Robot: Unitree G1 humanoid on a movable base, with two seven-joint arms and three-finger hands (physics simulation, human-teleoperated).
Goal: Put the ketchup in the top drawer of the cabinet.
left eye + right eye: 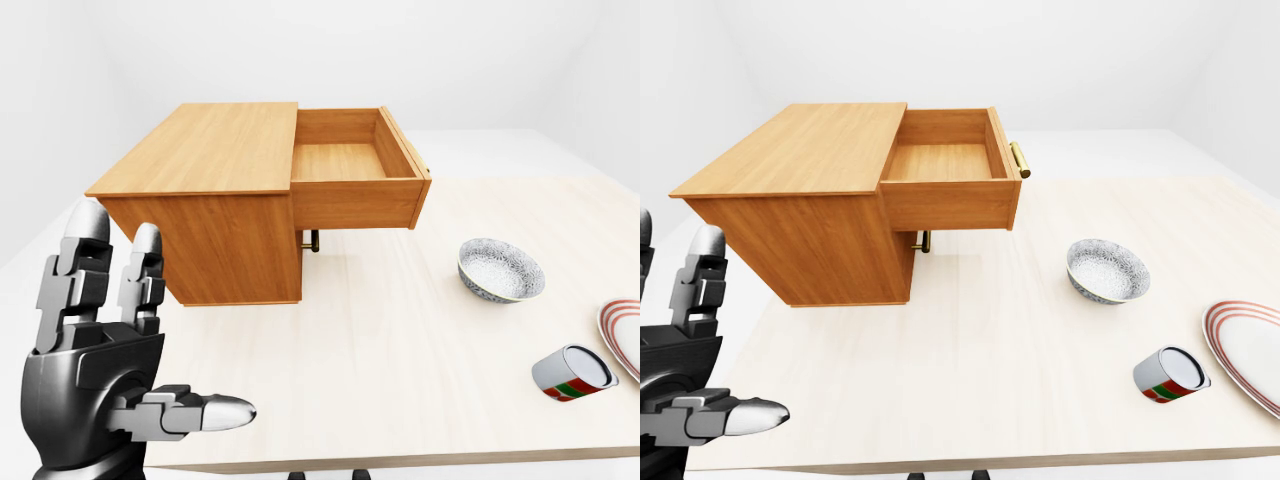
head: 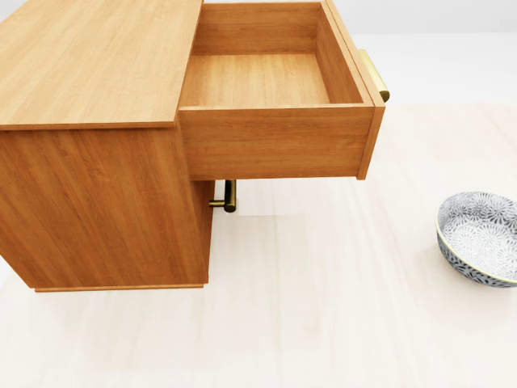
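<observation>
The top drawer (image 2: 266,81) of the cabinet (image 1: 215,200) stands pulled right out and bare inside, so the way in from above is free; I'd say that is why it is left open, ready to receive something. Its brass handle (image 1: 1018,160) sits on the outer face, at about 3 o'clock from the drawer's hollow in the right-eye view. A second brass handle (image 2: 229,196) peeps out below, under the drawer.

The left hand (image 1: 110,370) is raised at 8 o'clock in the left-eye view, fingers (image 1: 80,270) upright and spread, thumb stuck out sideways, holding nothing and well apart from everything on the table (image 1: 400,370). The right hand is nowhere to be seen.

The ketchup: I cannot point to a bottle. There is a small red, green and white mug standing upright at about 4 o'clock in the right-eye view, just beside a red-rimmed plate (image 1: 1250,350) and well apart from the cabinet. A patterned bowl (image 1: 500,270) sits between it and the drawer. By my reckoning the pick-up is not yet begun.
</observation>
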